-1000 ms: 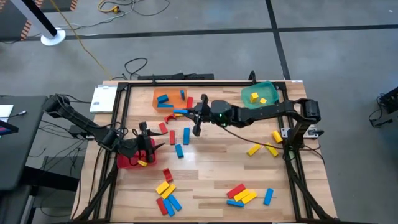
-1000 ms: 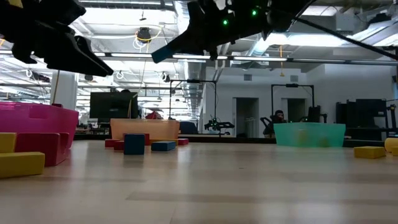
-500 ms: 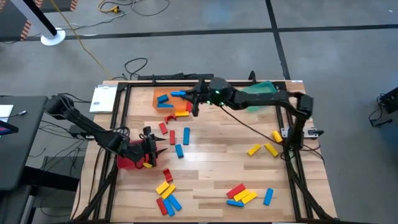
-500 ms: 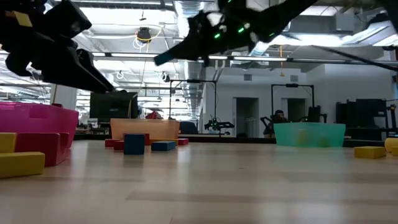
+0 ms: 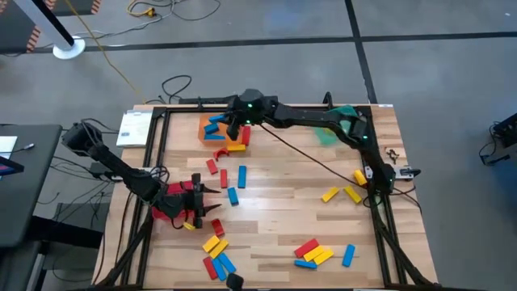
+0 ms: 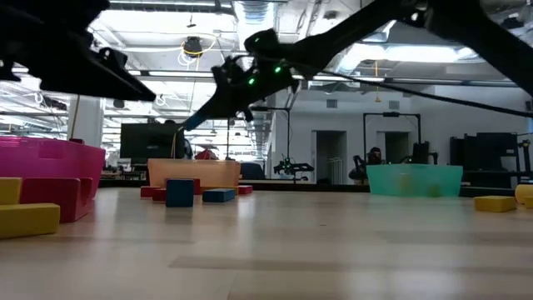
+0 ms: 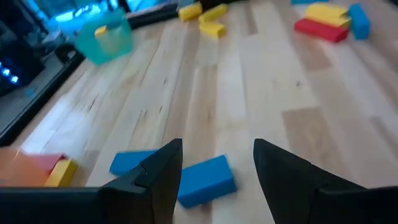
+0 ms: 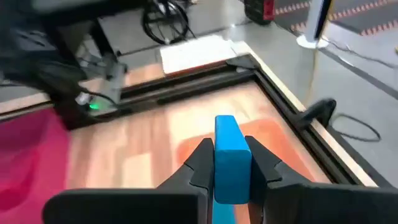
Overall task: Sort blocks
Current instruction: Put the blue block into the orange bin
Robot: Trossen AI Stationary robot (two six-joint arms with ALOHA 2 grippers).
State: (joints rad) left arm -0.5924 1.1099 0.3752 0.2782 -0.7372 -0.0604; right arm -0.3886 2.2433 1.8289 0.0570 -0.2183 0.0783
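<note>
The right gripper [image 8: 231,163] holds a blue block [image 8: 231,155] clamped across its narrow faces, poised over the orange bin [image 5: 212,129] at the far side of the desk [image 5: 275,218]. The left gripper [image 7: 214,168] hovers near the red bin [image 5: 166,206], fingers apart and holding nothing, above loose blue blocks [image 7: 202,180]. The blocks look rigid, light and smooth-faced. Grip them mid-length across the narrow faces; an off-centre hold would probably let them pivot.

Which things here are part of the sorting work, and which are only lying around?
Part of the job:
- blue block in the right gripper
- loose blocks
- orange bin
- red bin
- green bin

Lying about:
- white box
- floor cables
</note>
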